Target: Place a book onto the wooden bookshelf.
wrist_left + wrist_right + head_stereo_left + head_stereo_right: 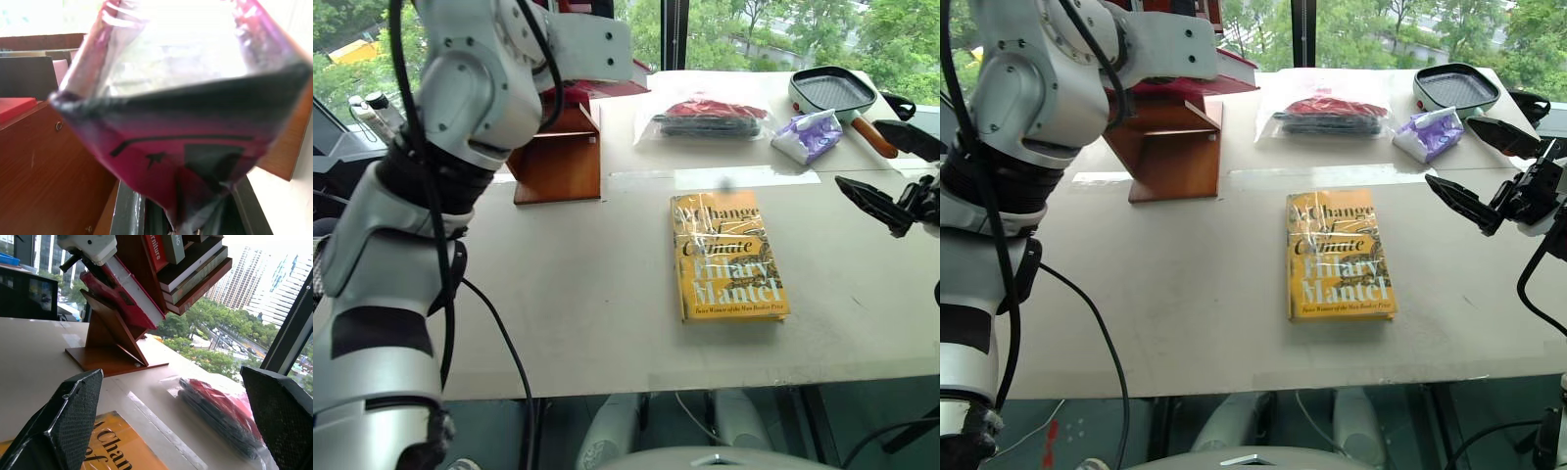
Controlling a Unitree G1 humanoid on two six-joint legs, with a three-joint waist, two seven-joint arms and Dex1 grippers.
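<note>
Reaching over the wooden bookshelf [1170,147], left pincer [80,259] clamping the book [122,291]; right pincer [1479,166] released.

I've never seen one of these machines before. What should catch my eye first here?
Probably the yellow-orange Hilary Mantel book lying flat in the middle of the white table. At the table's far left, the left gripper holds a magenta-pink book against the wooden bookshelf, while the right gripper hangs open at the right edge.

One wooden bookshelf [1173,147], one magenta book [124,289] at it, one yellow book [1337,257], one grill pan [1456,88], two plastic-wrapped bundles on one desk [1185,294].
</note>
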